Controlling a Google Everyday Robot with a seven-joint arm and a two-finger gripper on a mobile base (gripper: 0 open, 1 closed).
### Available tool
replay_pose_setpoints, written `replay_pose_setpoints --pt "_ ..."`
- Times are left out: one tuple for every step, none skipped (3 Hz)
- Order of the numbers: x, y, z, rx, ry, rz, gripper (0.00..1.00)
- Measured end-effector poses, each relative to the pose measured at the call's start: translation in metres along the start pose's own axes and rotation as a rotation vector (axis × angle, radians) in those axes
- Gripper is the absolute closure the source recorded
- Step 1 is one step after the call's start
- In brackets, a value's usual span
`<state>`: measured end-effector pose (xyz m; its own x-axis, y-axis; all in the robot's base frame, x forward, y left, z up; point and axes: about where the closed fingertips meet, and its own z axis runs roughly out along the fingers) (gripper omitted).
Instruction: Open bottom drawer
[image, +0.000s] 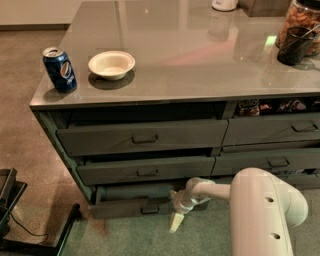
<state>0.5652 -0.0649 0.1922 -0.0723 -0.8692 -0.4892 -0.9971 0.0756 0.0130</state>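
The bottom drawer (125, 208) is the thin dark grey-green front at the foot of the left stack. It stands slightly pulled out, with a dark gap above it. Its small loop handle (150, 210) sits at its centre. My gripper (176, 215) is low near the floor, just right of the handle at the drawer's right end, with its cream tip pointing down. My white arm (260, 210) reaches in from the lower right. The taller middle drawer (145, 170) and top drawer (142, 136) are also slightly ajar.
A neighbouring drawer stack (272, 162) stands to the right. On the grey countertop (200, 55) are a blue soda can (59, 69), a cream bowl (111, 64) and a jar (300, 30). A black stand with cable (30, 230) is on the floor at left.
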Motion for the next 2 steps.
replay_pose_setpoints --pt "0.006 0.012 -0.003 -0.067 -0.012 0.044 0.00" --pt "0.008 0.024 -0.009 -0.128 -0.038 0.085 0.00"
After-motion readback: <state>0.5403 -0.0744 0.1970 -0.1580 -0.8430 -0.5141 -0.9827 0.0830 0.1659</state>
